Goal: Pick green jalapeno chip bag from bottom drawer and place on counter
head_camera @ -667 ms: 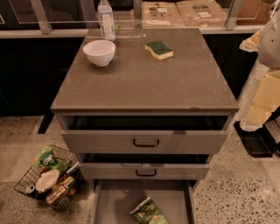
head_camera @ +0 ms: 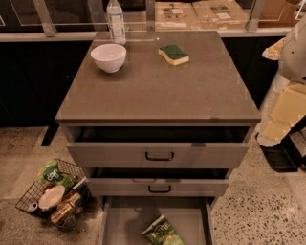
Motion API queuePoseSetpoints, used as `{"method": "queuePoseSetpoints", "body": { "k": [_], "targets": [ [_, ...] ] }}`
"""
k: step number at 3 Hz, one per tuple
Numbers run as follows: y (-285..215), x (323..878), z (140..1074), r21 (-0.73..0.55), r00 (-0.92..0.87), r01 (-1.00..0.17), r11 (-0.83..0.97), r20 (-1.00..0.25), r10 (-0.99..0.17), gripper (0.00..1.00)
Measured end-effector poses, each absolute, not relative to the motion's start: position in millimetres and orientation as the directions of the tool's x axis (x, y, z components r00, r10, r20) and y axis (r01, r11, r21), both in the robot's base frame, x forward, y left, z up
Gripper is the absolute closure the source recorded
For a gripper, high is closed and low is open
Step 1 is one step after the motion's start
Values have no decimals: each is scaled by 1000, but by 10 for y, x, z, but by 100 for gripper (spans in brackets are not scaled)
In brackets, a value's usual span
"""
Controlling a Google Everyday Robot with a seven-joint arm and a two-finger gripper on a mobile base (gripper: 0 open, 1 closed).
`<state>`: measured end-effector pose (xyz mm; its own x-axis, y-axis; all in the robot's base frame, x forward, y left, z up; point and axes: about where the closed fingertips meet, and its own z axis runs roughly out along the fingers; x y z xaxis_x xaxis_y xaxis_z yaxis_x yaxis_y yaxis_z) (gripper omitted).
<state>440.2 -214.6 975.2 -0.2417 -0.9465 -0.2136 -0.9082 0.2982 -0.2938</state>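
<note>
Nearest, at 6 o'clock: bag (head_camera: 162,233), green and crinkly, lying tilted on the flat grey inside of the bottom drawer (head_camera: 129,220). Sits right of the drawer's middle, clear of both side walls, lower end cut off by the frame's edge. Bottom drawer pulled well out.

Over at 8 o'clock, on the speckled floor (head_camera: 258,210): wire basket (head_camera: 28,201) packed with clutter, a green packet (head_camera: 53,174) on top, well apart from the bag.

Just above the bottom drawer: middle drawer (head_camera: 191,187), out a little, black handle. Above that, top drawer (head_camera: 114,155), also ajar, dark gap showing under the slab.

Centre frame: counter (head_camera: 158,91), grey-brown, bare across its near half.

At 3 o'clock, hard against the right edge: gripper (head_camera: 282,117), pale cream, hanging beside the cabinet and above counter level, far from the bag. Fully open.

Far side of the counter, at 11 o'clock: white bowl (head_camera: 108,57), upright. At 12 o'clock: green-and-yellow sponge (head_camera: 174,54), flat. Behind the bowl, clear bottle (head_camera: 115,19) standing at the back edge. Beyond, flat boxes (head_camera: 191,12).
</note>
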Motion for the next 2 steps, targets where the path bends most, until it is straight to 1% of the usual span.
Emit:
{"method": "queuePoseSetpoints", "body": {
  "k": [1,2],
  "targets": [
    [-2157,4344,9504,-319,-314,-870,376,-229,-921,0],
    [-2189,4191,8952,-300,-422,-815,496,-280,-862,0]
  ]
}}
